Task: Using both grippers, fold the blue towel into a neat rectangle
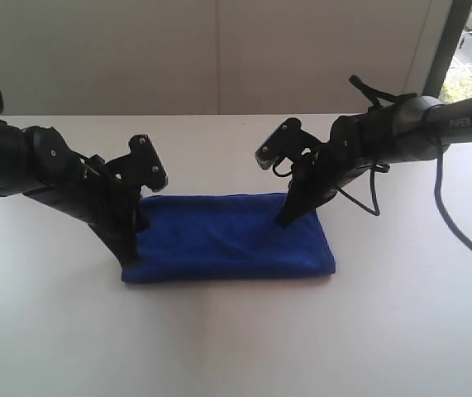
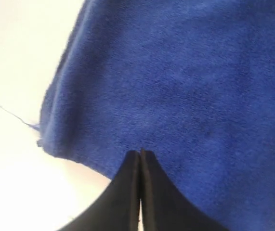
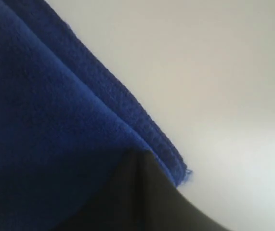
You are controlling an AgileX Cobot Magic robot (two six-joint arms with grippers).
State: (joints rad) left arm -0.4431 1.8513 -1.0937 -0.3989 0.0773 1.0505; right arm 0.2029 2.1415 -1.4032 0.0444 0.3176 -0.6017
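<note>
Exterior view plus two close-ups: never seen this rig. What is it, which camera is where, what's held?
A robot with two dark arms, each ending in a black two-fingered claw. The wide picture is from a camera off the arms; the close-ups are from one on each wrist. A blue terry towel, folded to a rectangle, lies on the white table. The left gripper and right gripper are shut, tips on the towel near opposite ends; whether cloth is pinched does not show.
</note>
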